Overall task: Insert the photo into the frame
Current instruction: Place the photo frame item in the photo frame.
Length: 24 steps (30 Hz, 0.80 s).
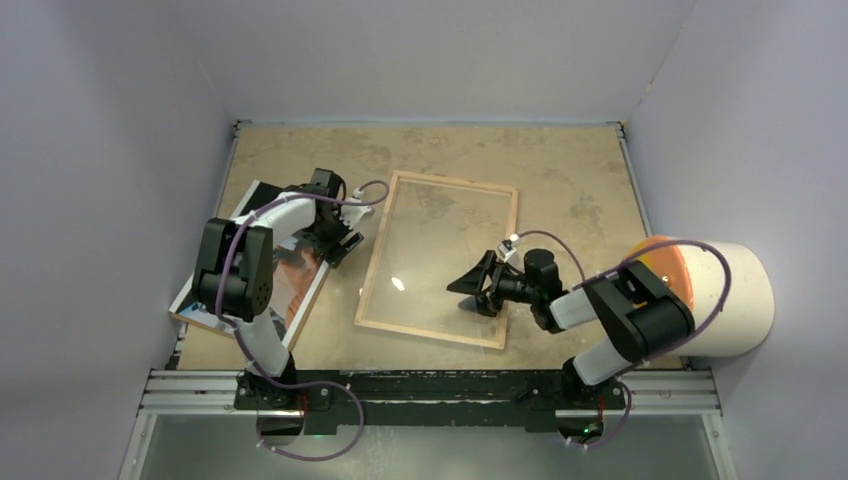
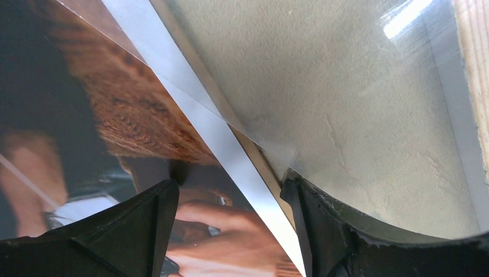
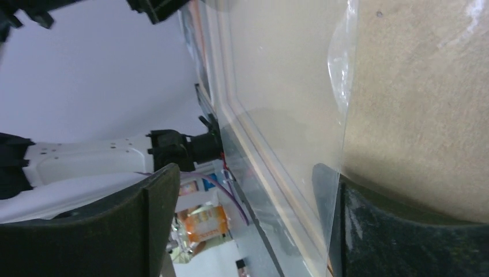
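Note:
The photo point(image 1: 300, 277) lies flat at the table's left, dark with orange-brown patches and a white border, partly under my left arm. In the left wrist view the photo point(image 2: 109, 115) fills the left side. My left gripper point(image 1: 345, 243) is open at its right edge; the jaws point(image 2: 230, 222) straddle the white border, one finger over the print, the other on the table side. The frame point(image 1: 437, 180) lies wood-face up at the centre with a clear sheet point(image 3: 288, 86) in it. My right gripper point(image 1: 470, 287) is open over the frame's near right part, holding nothing point(image 3: 248, 216).
A tan board edge point(image 2: 260, 164) shows under the photo's border. The frame's wood rail point(image 2: 476, 63) is at the far right of the left wrist view. A white and orange cylinder point(image 1: 715, 295) lies at the table's right edge. Grey walls enclose the table.

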{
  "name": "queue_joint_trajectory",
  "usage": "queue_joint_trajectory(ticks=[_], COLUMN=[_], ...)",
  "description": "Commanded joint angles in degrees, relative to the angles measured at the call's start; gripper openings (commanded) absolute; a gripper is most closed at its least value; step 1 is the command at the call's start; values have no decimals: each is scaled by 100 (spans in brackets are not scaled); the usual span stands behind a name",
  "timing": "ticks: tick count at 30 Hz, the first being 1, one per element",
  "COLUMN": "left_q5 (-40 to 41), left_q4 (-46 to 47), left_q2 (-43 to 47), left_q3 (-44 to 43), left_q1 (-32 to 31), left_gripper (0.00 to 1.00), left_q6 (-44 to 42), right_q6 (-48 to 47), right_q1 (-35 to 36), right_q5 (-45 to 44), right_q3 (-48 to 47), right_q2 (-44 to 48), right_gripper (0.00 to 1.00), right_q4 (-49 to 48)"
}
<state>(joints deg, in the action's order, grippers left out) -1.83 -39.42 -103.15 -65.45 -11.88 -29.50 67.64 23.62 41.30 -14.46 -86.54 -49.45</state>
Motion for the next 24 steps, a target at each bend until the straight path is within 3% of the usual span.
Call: queue_joint_trajectory(ticks=[1,4,9,12,16,20,24], left_q5=[167,171,383,376,354,281,296], left_q4=[312,305,319,319,296,268,290], left_q2=[-415,-388,-253,-172,-135,-106,-100], left_q3=[210,183,227,261,232,191,199], left_q1=[-208,-274,-289,-289,-289,-297,-304], left_gripper=[74,74,74,73,73,73,73], left_q6=[82,76,42,26,28,41,23], right_q6=[1150,1262,1049,320,-1147,-1858,-2156], right_q1=[30,29,4,11,11,11,11], right_q5=[-37,217,422,242,-133,-297,-135], right_q3=[351,314,243,18,-596,-1061,-1378], right_q2=[-713,-1275,-1776,-1486,-717,-336,-395], right_gripper=[82,69,74,77,82,87,78], right_q4=[-3236,-4082,-4485,-3434,-1028,496,832])
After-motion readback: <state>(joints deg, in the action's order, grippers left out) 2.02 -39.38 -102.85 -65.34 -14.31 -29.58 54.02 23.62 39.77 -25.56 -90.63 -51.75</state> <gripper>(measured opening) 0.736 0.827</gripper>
